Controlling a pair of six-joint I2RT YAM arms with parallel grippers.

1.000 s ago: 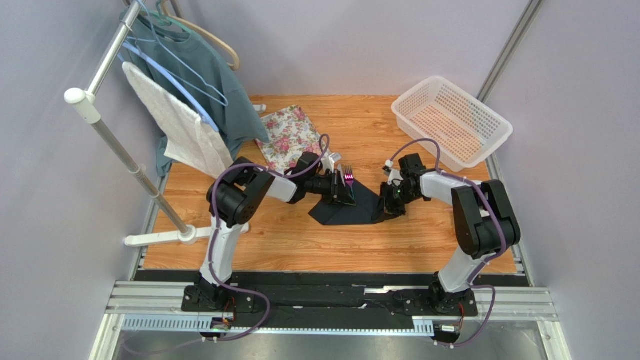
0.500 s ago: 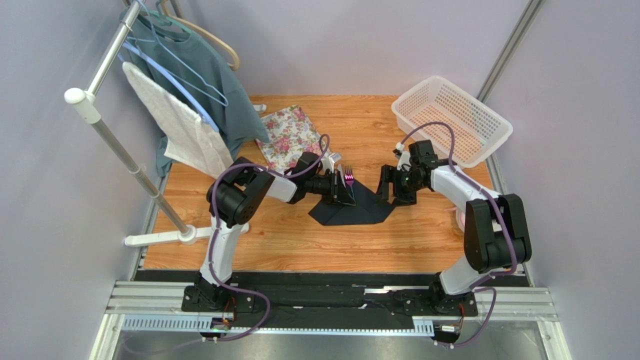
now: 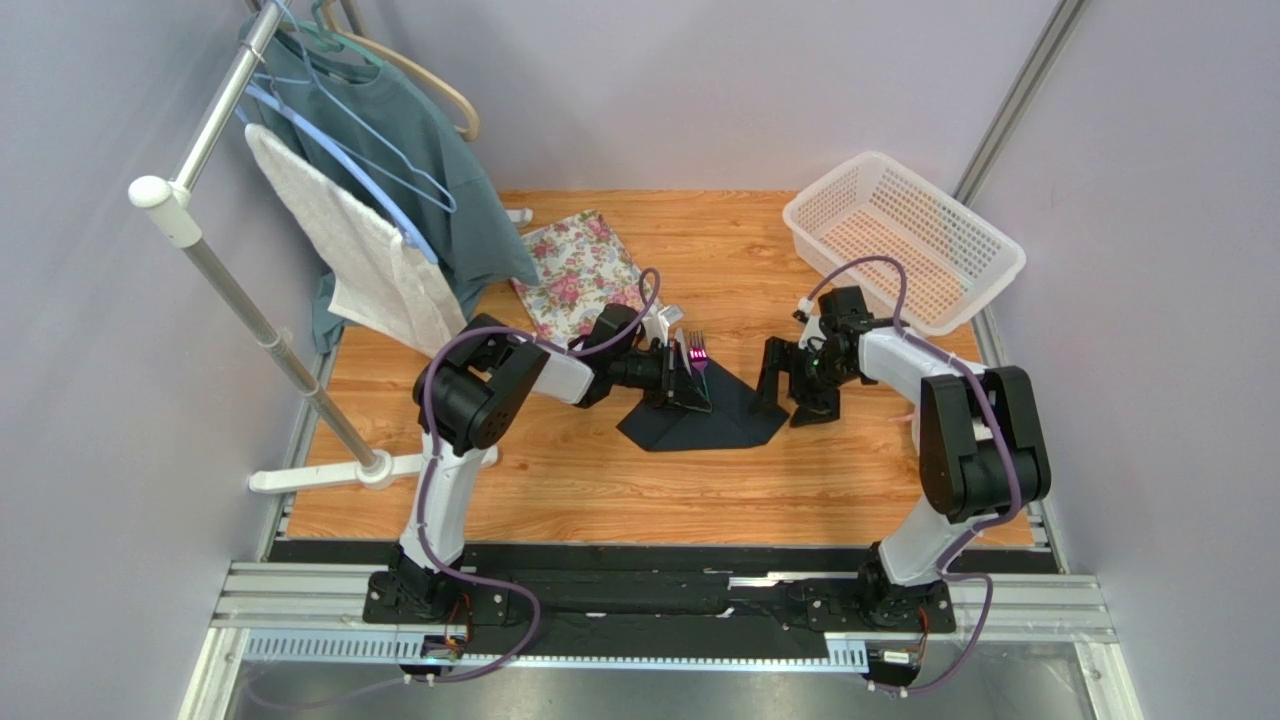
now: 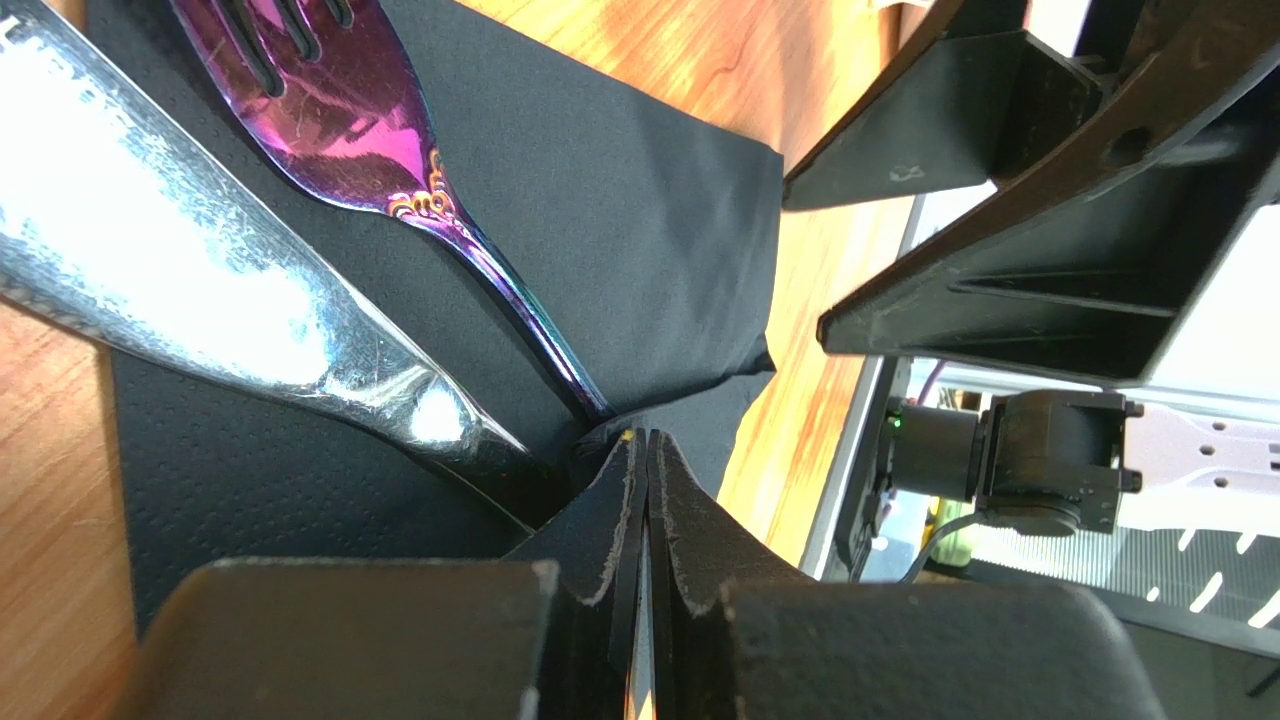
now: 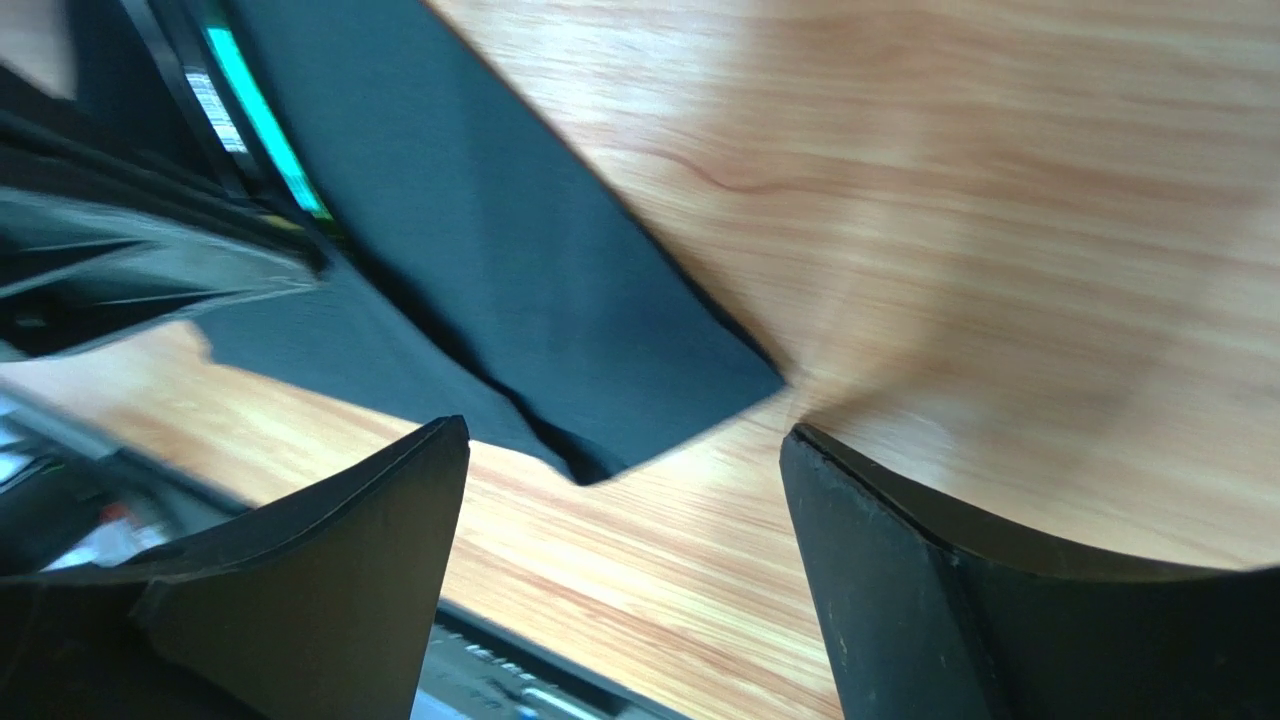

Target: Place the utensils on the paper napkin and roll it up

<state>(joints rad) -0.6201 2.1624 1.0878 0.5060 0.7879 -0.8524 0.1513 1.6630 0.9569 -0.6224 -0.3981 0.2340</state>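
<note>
The black paper napkin (image 3: 718, 420) lies mid-table, partly folded. On it rest the purple fork (image 4: 376, 128) and the pale grey knife (image 4: 196, 278), heads toward the far side. Their handles vanish under a napkin (image 4: 631, 195) fold at my left gripper (image 4: 646, 446). That left gripper (image 3: 684, 387) is shut, its tips down on the fold. I cannot tell whether paper is pinched between them. My right gripper (image 3: 786, 390) hangs open just right of the napkin's right corner. In the right wrist view that corner of the napkin (image 5: 601, 375) lies flat ahead of the right gripper (image 5: 624, 563), which has only wood between its fingers.
A pink-flowered cloth (image 3: 571, 273) lies at the back left. A white perforated basket (image 3: 905, 240) sits at the back right. A clothes rack (image 3: 196, 180) with a teal shirt and white towel (image 3: 368, 248) stands along the left edge, its foot (image 3: 323, 477) on the table.
The right gripper has gone from shut at the napkin's right corner to wide open and has drawn back to the right. The corner now lies flat. The left arm has not moved.
</note>
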